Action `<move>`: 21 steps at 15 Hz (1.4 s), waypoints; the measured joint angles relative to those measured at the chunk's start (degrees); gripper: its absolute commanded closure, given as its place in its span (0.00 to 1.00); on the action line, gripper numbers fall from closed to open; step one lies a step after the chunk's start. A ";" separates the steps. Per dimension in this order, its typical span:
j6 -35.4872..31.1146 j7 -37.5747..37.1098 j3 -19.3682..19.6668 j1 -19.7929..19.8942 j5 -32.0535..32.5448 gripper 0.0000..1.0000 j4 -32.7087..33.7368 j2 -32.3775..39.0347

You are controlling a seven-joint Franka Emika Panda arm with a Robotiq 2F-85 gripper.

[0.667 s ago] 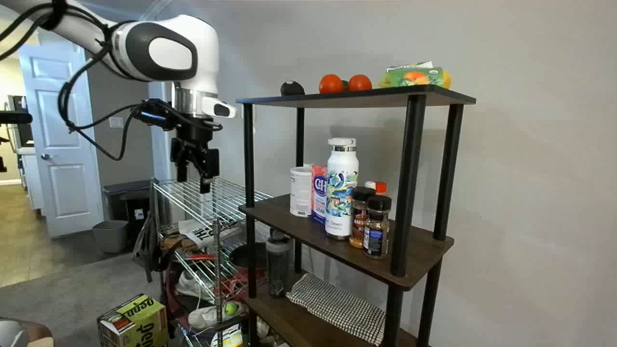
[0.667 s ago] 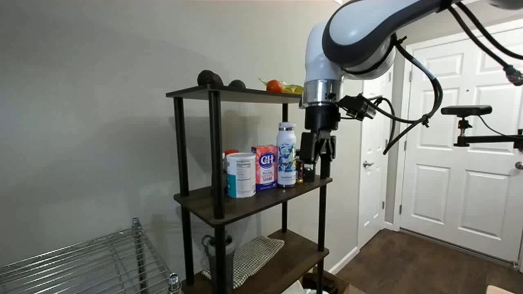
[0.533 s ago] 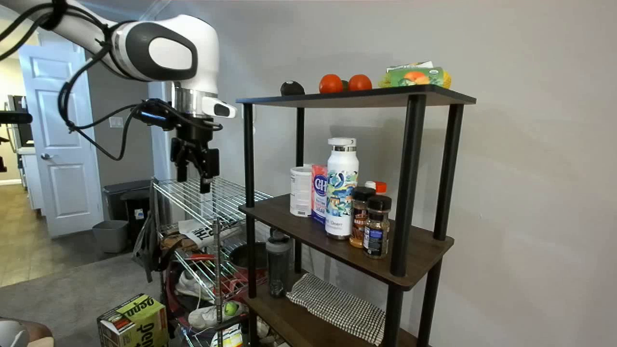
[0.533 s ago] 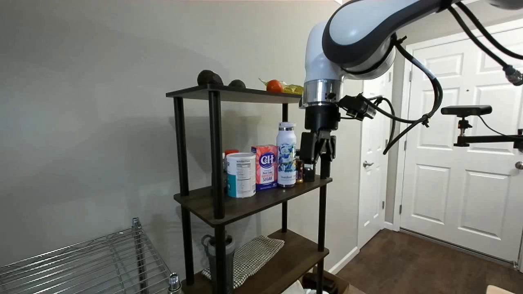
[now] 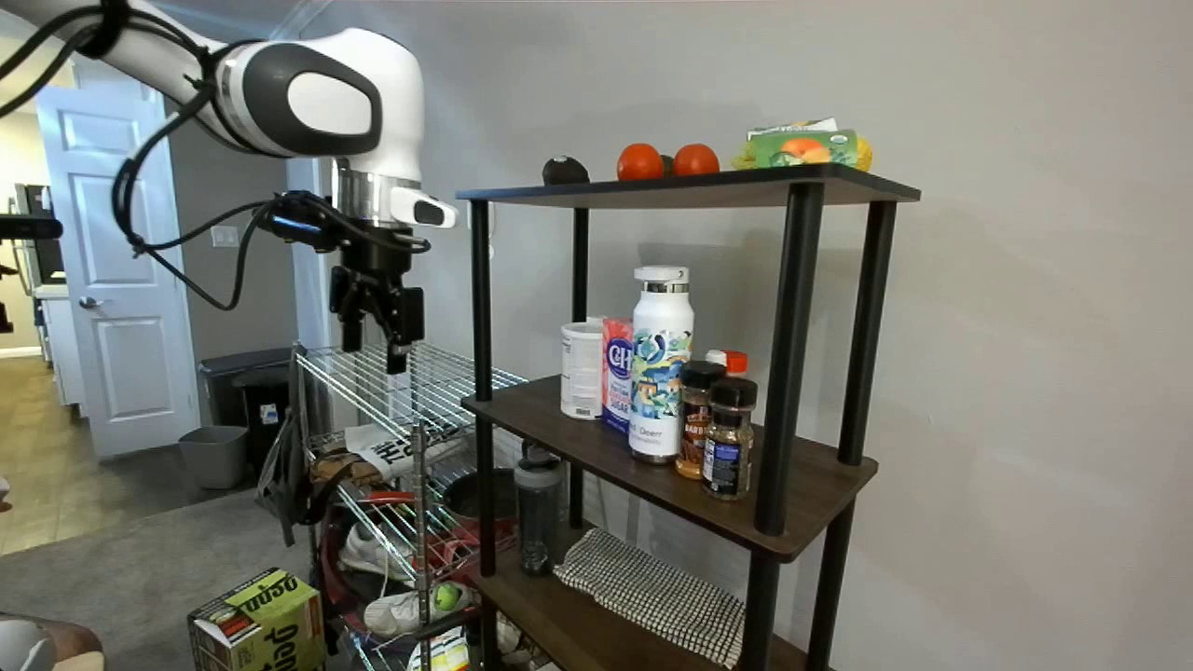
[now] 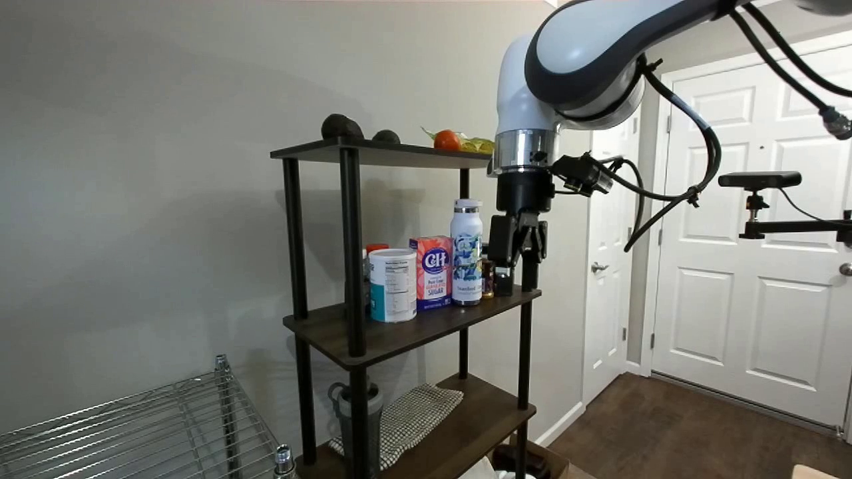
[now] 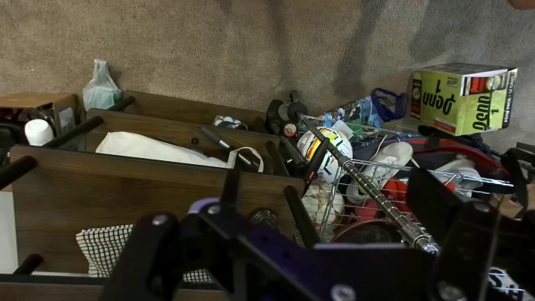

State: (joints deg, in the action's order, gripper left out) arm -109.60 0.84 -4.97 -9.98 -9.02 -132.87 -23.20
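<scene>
Hanging unmoved vs. the prev. frame, the hand point(image 5: 375, 347) was spread & empty; canister point(image 5: 582, 373), sugar box point(image 6: 434, 274) & bottle point(image 5: 662, 373) hadn't shifted on the mid. shelf point(image 5: 522, 401). Only diff. seen in an ext. view was a small blurred shape point(image 5: 4, 492) at the edge. The arm point(image 5: 317, 93) reached in high, bent straight down, apart from those items.
</scene>
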 measured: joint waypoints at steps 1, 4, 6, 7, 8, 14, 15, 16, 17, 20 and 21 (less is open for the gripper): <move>0.00 0.00 0.00 0.00 0.00 0.00 0.00 0.00; 0.00 0.00 0.00 0.00 0.00 0.00 0.00 0.00; 0.00 0.00 0.00 0.00 0.00 0.00 0.00 0.00; 0.00 0.00 0.00 0.00 0.00 0.00 0.00 0.00; 0.00 0.00 0.00 0.00 0.00 0.00 0.00 0.00; 0.00 0.00 0.00 0.00 0.00 0.00 0.00 0.00; 0.00 0.00 0.00 0.00 0.00 0.00 0.00 0.00; 0.00 0.00 0.00 0.00 0.00 0.00 0.00 0.00; 0.00 0.00 0.00 0.00 0.00 0.00 0.00 0.00; -0.05 1.45 -0.43 0.06 3.99 0.00 0.12 0.25; 0.24 2.59 -0.61 0.06 6.39 0.00 0.31 0.63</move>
State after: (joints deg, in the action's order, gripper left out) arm -109.37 3.43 -5.58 -9.92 -2.63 -132.56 -22.57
